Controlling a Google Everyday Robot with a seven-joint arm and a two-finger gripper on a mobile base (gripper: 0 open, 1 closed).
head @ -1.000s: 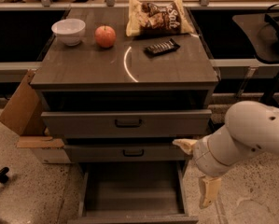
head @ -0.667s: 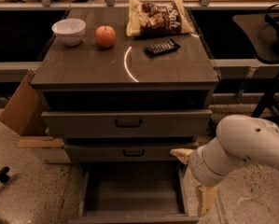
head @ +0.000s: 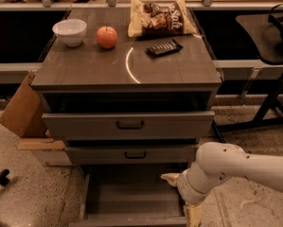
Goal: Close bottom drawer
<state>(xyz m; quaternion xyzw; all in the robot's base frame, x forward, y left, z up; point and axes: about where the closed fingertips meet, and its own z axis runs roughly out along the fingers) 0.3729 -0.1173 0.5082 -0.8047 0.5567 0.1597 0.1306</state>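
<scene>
speckled floor (head: 32, 197) surrounds the boxy grey bottom drawer (head: 127, 198), pulled out. the gripper (head: 182, 197) gapes wide at its right wall.

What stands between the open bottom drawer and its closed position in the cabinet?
Nothing visible. The bottom drawer is pulled out, its box looks empty, and no object shows in the opening behind it. The gripper is at the drawer's right front corner.
</scene>
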